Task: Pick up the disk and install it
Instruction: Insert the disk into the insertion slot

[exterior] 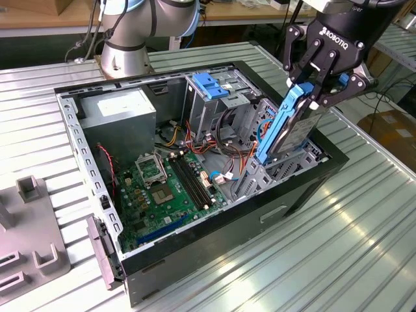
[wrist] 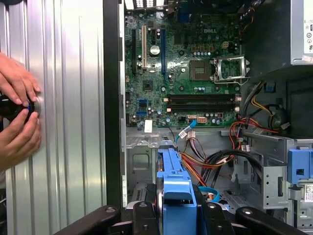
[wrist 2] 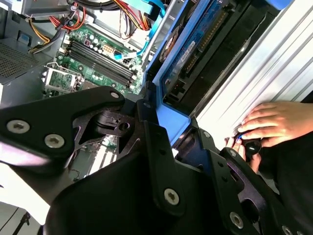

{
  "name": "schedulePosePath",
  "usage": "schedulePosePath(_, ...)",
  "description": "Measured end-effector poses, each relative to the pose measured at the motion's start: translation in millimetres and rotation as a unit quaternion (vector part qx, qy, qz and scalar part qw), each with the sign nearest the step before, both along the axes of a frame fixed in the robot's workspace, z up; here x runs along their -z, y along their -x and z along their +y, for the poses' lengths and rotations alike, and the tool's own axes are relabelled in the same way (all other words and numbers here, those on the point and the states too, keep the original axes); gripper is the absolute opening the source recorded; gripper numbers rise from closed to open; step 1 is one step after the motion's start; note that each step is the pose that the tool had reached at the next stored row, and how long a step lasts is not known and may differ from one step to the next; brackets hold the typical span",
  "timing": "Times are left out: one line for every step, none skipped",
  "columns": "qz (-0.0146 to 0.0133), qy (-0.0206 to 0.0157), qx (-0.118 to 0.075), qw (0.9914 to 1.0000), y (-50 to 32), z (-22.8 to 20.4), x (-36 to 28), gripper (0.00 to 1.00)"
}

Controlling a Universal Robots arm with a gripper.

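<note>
My gripper is shut on the top end of the disk, a grey drive in a light blue carrier rail. The disk hangs tilted, its lower end down inside the open computer case, at the drive bay on the exterior view's right. In the first wrist view the blue rail of the disk runs out from between my black fingers toward the bay. In the second wrist view the disk shows its circuit-board side, with its rail end caught between my fingers.
The green motherboard lies in the case floor, with bundled wires beside the bay. A blue handle tops the metal drive cage. A person's hands rest on the ribbed table beside the case. A grey fixture stands at the exterior view's left.
</note>
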State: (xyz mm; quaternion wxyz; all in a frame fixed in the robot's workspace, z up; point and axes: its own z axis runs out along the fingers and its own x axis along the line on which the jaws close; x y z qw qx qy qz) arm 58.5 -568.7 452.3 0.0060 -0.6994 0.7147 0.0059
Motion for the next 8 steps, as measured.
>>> schedulePosePath(0.0,0.0,0.0,1.0,0.3,0.2,0.2,0.37)
schedulePosePath(0.0,0.0,0.0,1.0,0.4,0.4,0.3,0.37)
schedulePosePath(0.0,0.0001,0.001,1.0,0.5,1.4,0.3,0.37)
schedulePosePath(0.0,0.0,0.001,1.0,0.5,2.2,0.4,0.37)
schedulePosePath(0.0,0.0,0.001,1.0,0.5,2.6,0.5,0.37)
schedulePosePath(0.0,0.0,0.001,1.0,0.6,2.6,0.6,0.37)
schedulePosePath(0.0,0.0001,0.001,1.0,0.6,2.6,0.7,0.37)
schedulePosePath(0.0,0.0,0.001,1.0,0.6,2.6,0.8,0.37)
